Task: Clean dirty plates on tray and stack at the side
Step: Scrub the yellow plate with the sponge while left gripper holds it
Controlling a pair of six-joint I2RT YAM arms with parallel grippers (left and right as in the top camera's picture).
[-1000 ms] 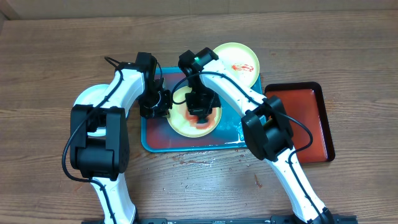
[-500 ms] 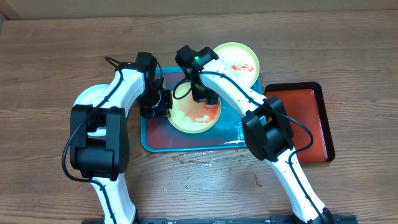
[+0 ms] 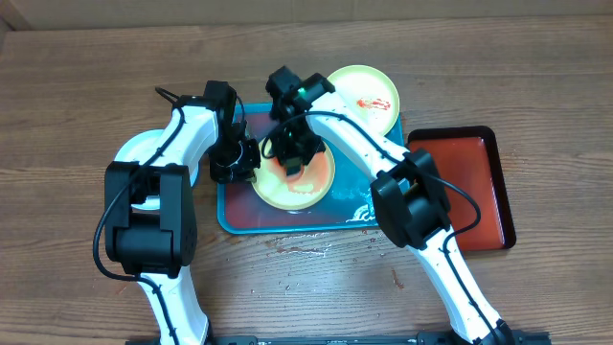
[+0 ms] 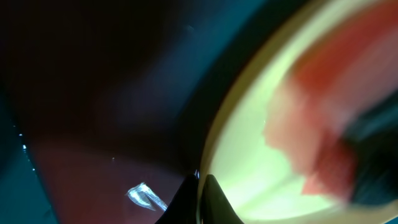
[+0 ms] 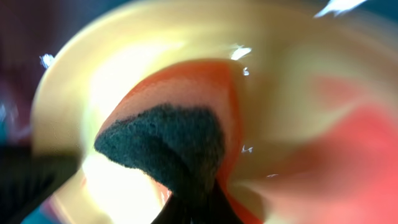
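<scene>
The yellow-green plate (image 3: pixel 306 192) lies on the left half of the tray (image 3: pixel 249 222), smeared red and wet. It looks rigid, light and probably slick, so its thin rim is the sensible hold. The left fingers (image 4: pixel 202 211) are clamped on that rim, and the right fingers (image 5: pixel 193 211) are closed on a sponge (image 5: pixel 168 146) pressed to the plate's face. A second smeared plate (image 3: pixel 364 94) sits at the tray's far right corner. The wooden worktop (image 3: pixel 77 115) leaves stacking room on either side.
</scene>
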